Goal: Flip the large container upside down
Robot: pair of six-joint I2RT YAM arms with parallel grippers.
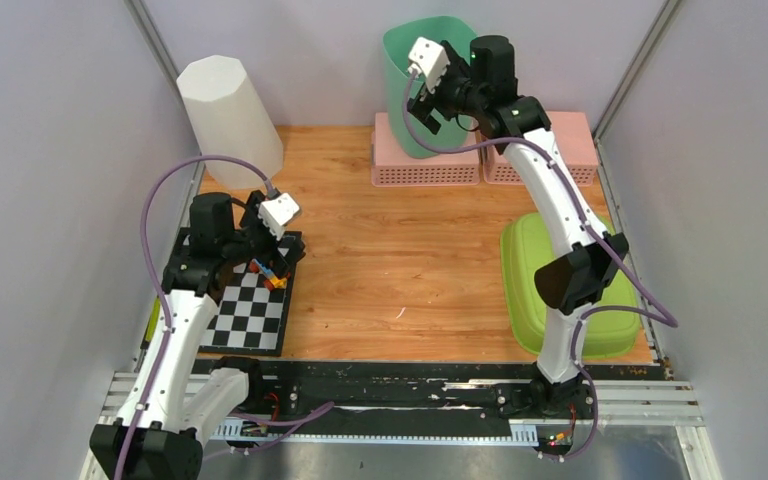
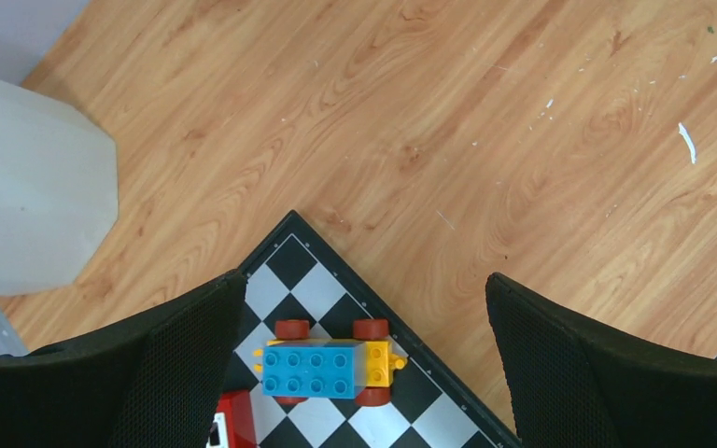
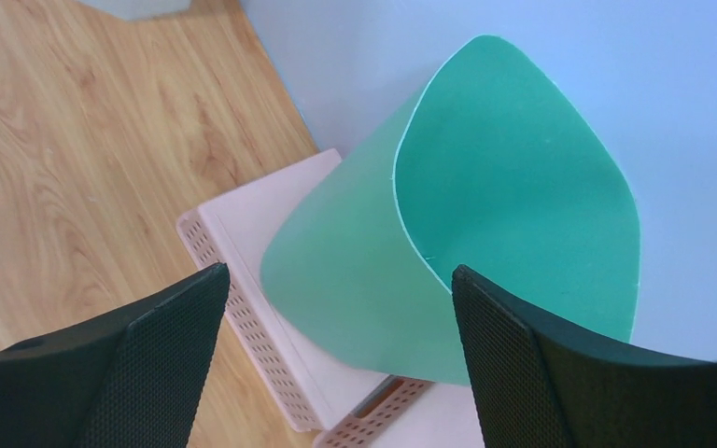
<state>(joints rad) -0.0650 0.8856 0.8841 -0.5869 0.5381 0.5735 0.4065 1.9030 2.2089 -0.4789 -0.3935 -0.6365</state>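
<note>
The large container is a teal green bin (image 1: 422, 60) (image 3: 485, 215) resting on a pink basket (image 1: 425, 165) at the back wall, with its open mouth facing up and its body leaning. My right gripper (image 1: 423, 108) (image 3: 336, 308) hovers at the bin's near side with its jaws wide open. The bin's wall and rim lie in the gap between them, and neither pad visibly touches. My left gripper (image 1: 263, 252) (image 2: 364, 280) stands open over the corner of a chessboard (image 2: 289, 266), far from the bin and holding nothing.
A white faceted container (image 1: 228, 115) stands mouth-down at the back left. A second pink basket (image 1: 575, 150) sits at the back right. A lime green tub (image 1: 535, 270) lies by the right arm. A blue and yellow brick car (image 2: 327, 366) sits on the chessboard (image 1: 255, 310).
</note>
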